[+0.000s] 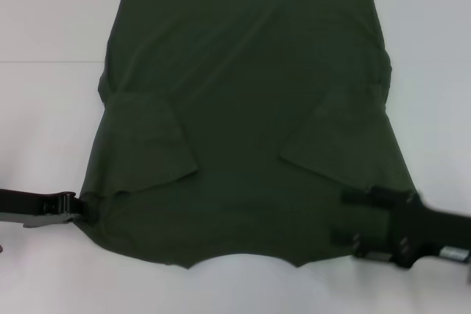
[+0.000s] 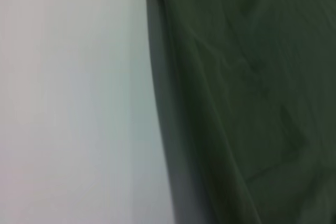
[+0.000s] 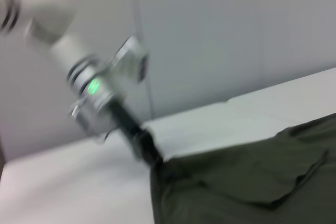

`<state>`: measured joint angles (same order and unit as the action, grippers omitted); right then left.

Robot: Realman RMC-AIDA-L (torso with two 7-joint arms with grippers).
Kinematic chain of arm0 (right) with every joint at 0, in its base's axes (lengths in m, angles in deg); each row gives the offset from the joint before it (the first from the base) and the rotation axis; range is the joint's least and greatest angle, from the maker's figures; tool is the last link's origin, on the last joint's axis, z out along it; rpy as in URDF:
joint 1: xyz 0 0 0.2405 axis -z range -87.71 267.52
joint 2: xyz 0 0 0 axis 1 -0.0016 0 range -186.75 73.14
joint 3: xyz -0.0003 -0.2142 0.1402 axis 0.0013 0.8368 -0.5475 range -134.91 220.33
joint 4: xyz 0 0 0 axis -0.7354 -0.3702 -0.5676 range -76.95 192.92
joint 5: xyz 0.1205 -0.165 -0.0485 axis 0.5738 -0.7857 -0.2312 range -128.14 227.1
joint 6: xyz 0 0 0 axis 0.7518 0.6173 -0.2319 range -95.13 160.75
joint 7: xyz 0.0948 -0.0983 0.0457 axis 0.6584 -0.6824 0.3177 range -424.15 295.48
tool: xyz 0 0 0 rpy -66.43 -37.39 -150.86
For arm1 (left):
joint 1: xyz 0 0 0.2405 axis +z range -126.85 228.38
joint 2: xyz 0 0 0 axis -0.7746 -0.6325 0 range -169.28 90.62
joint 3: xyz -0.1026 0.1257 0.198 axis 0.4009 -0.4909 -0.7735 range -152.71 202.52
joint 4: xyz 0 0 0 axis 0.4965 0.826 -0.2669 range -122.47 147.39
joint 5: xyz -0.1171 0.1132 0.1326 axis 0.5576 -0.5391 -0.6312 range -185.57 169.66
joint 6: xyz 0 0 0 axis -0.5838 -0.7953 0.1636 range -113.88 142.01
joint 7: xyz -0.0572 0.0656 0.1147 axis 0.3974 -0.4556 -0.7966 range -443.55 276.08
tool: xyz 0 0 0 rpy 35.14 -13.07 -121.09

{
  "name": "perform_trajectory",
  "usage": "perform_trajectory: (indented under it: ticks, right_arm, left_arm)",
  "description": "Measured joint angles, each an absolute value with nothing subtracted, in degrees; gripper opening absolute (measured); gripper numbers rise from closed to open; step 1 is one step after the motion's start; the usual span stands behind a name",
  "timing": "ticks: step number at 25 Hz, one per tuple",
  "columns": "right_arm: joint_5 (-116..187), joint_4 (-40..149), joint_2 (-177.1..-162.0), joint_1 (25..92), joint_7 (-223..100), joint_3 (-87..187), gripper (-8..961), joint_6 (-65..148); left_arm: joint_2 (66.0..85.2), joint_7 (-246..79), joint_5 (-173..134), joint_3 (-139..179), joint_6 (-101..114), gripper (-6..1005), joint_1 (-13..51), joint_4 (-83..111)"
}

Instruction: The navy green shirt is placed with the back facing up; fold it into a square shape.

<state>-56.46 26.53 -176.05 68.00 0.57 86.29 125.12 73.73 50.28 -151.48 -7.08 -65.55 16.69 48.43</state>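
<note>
Navy green shirt (image 1: 246, 108) spread on white tabletop (image 1: 44, 12), sleeves folded inward. Left gripper (image 1: 79, 207) clenched on near-left shirt edge; right gripper (image 1: 346, 217) released over near-right corner.

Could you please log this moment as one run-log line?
navy green shirt: flat on white table, sleeves folded inward | left gripper: at near-left shirt edge | right gripper: open, over near-right corner

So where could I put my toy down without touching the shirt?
The white table is bare on both sides of the green shirt, far from the robot. The near corners are crowded: the left gripper is at one, the right gripper at the other.
</note>
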Motion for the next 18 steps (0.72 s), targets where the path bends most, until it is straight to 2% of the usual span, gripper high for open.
perform_trajectory:
  ticks: [3, 10, 12, 14, 18]
  right_arm:
    - [-56.6, 23.2, -174.30, 68.3, 14.8, 83.1, 796, 127.9]
    - [-60.8, 19.1, -166.53, 66.6, 50.4, 81.8, 795, 125.6]
    - [-63.4, 18.0, -165.01, 65.7, 57.2, 81.1, 795, 125.3]
    - [-68.3, 15.6, -164.14, 64.4, 65.0, 80.0, 794, 125.2]
    - [-80.9, 11.4, -163.82, 60.8, 77.0, 78.4, 794, 125.3]
  left_arm:
    - [73.71, 49.6, -151.4, -7.1, -65.7, 33, 16.7, 48.4]
    - [73.62, 47.8, -151.3, -7.0, -66.5, 33, 16.5, 48.5]
    - [73.61, 47.4, -151.3, -7.0, -66.7, 33, 16.5, 48.6]
    - [73.61, 47.1, -151.3, -7.0, -67.1, 33, 16.5, 48.7]
    - [73.60, 46.8, -151.3, -7.0, -67.4, 34, 16.5, 48.8]
